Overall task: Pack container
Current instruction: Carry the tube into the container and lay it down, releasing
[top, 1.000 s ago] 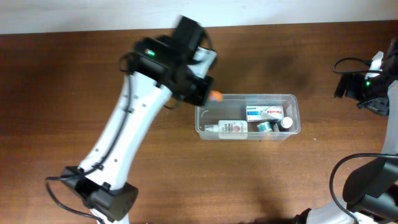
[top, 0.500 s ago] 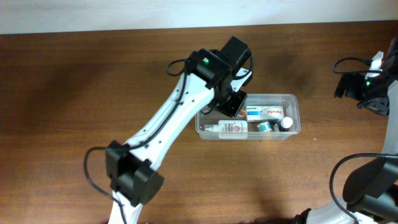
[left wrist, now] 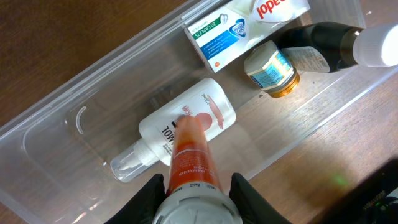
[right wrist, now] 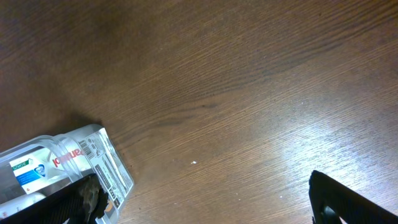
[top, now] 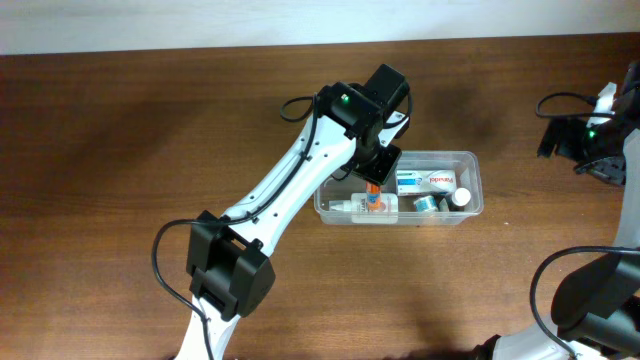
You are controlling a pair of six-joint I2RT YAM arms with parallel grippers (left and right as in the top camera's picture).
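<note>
The container (top: pixel 474 159) is a clear plastic tub at the table's middle right; its wall (left wrist: pixel 68 93) also shows in the left wrist view. My left gripper (top: pixel 374 180) hangs over its left half, shut on an orange tube (left wrist: pixel 191 155) with a white cap. The tube points down at a white pump bottle (left wrist: pixel 208 112) lying in the tub. A blue-and-white box (left wrist: pixel 227 31), a small jar (left wrist: pixel 268 67) and a dark bottle (left wrist: pixel 323 43) lie beside it. My right gripper (right wrist: pixel 205 202) is open over bare wood, off the tub's right end (right wrist: pixel 93 162).
The right arm (top: pixel 595 140) sits at the table's far right edge with cables. The left arm's white links (top: pixel 290 190) stretch from the front left across to the tub. Brown wooden tabletop (top: pixel 120 150) surrounds the tub.
The left arm swung right from the tub's back-left corner to above the tub's left half, carrying the orange tube, which now shows over the white bottle. The right arm stayed still.
</note>
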